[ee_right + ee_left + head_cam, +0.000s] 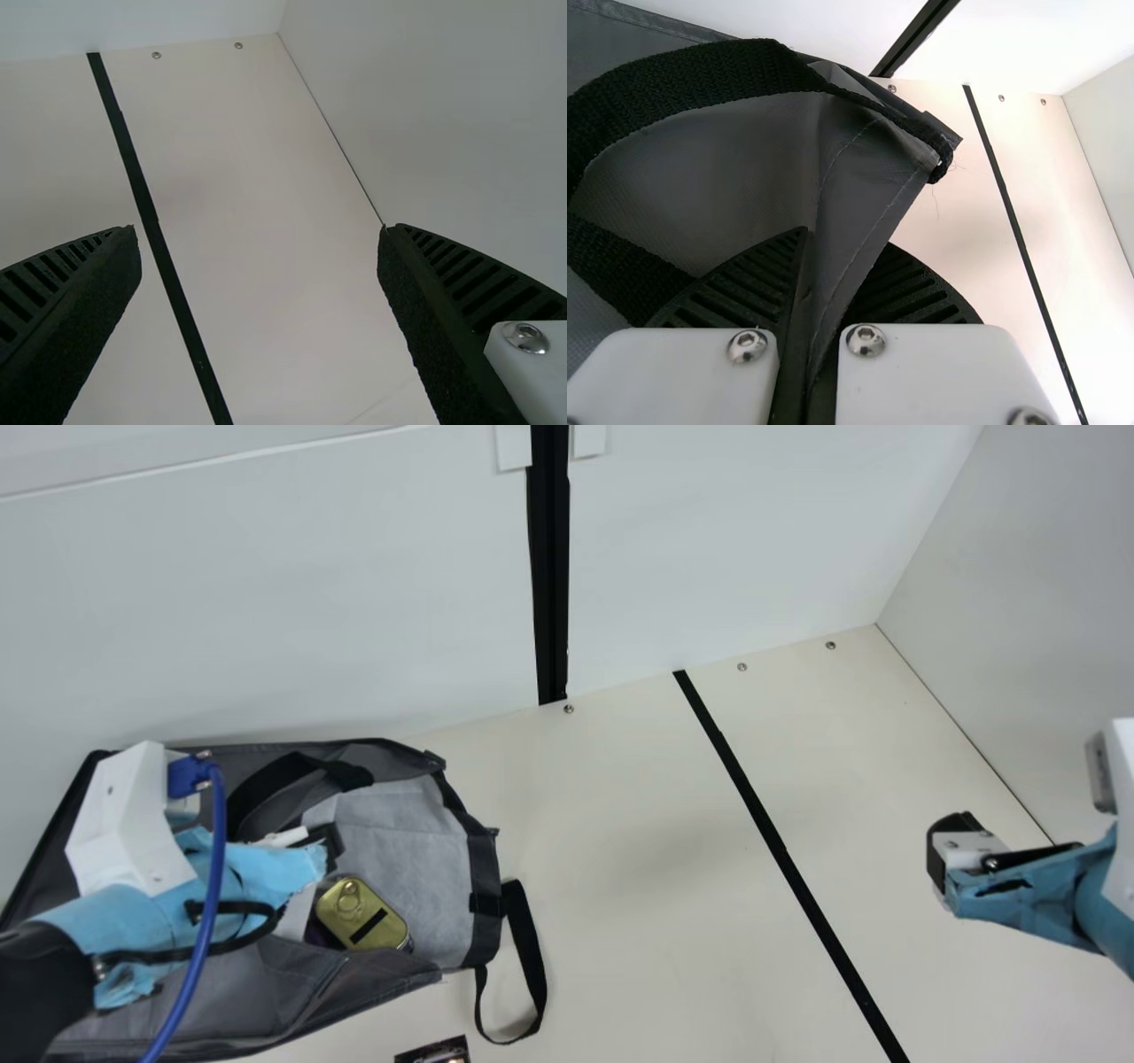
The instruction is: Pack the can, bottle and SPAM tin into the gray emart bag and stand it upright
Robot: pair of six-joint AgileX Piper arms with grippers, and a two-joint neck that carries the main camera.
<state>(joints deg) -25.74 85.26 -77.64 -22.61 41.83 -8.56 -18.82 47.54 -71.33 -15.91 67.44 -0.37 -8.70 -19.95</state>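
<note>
Standing the bag (485,872) up seems the step in hand: the left gripper (847,237) pinches its fabric, the tin (361,912) inside near those fingers; the right gripper (259,228) is spread. Next, probably, lift without spilling the tin.

Bag (407,877) on table (620,868), left side, near back wall (310,602). SPAM tin (361,912) inside bag, toward the front. One handle (266,775) in rear part of bag. Other handle (529,948) loops onto table, right of bag's front corner. Small object (434,1051) before bag, at view edge. Strip (771,837) runs back to front, well right of bag. Side wall (1036,602) at far right.
</note>
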